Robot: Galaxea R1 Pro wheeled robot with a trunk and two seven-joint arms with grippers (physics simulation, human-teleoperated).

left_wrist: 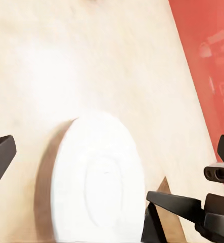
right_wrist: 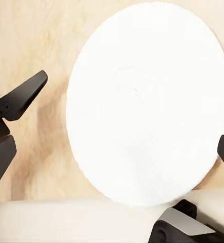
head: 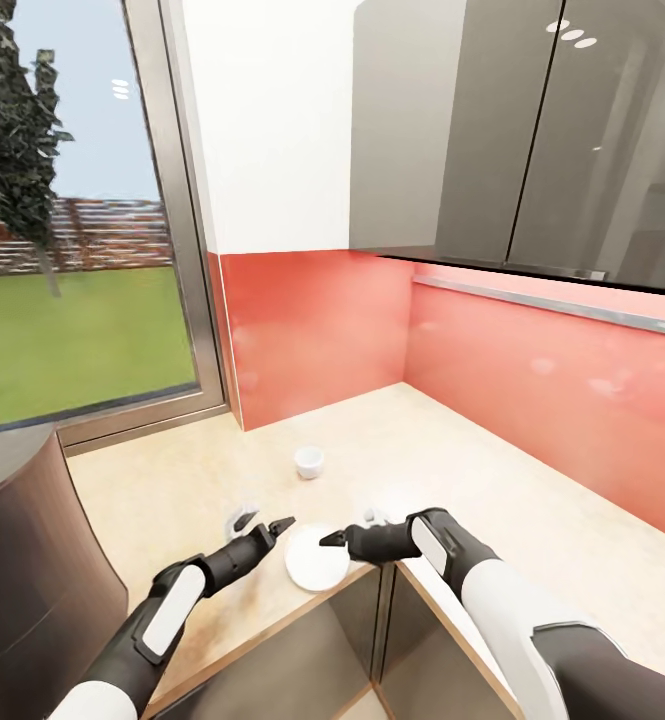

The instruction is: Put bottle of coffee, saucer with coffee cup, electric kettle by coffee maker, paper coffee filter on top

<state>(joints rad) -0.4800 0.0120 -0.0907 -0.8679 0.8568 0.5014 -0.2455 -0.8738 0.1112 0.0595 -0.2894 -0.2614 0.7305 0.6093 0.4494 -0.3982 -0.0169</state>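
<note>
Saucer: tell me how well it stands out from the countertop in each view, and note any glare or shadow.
Head view: the saucer reads bright white on the beige kitchen countertop, soft highlights on the red backsplash. Left wrist view: a washed-out glare patch on the counter beside it, faint shadow along its rim. Right wrist view: nearly featureless white, edge crisp.

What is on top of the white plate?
Nothing: the saucer is bare in both wrist views. The cup stands apart on the countertop. What lies under the saucer is covered.
</note>
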